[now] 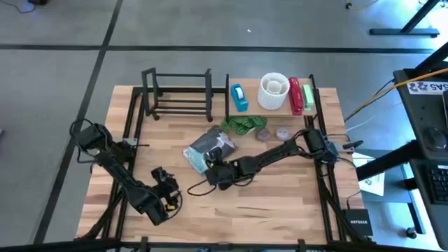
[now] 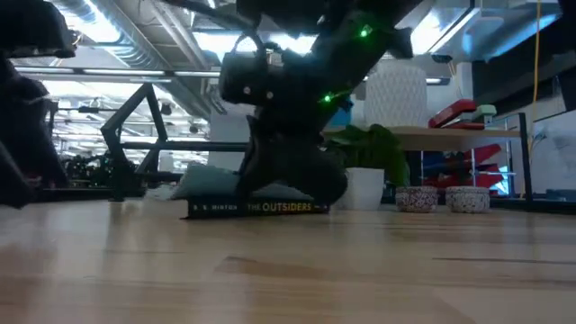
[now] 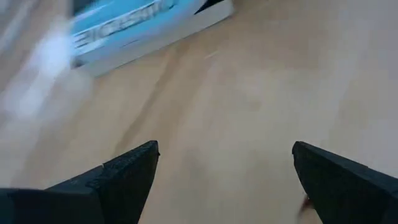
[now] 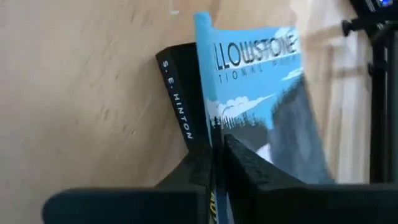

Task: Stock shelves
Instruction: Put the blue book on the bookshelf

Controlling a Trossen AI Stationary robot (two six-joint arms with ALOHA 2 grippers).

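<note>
While the right tool (image 1: 212,170) pinches a blue Yellowstone booklet (image 4: 261,93), the black rack (image 1: 178,93) stands bare

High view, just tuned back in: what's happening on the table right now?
The right tool is shut on the edge of the Yellowstone booklet, which lies on The Outsiders paperback mid-table. The left tool waits open near the front edge. The wood shelf board already holds several items; the black rack is empty.
</note>
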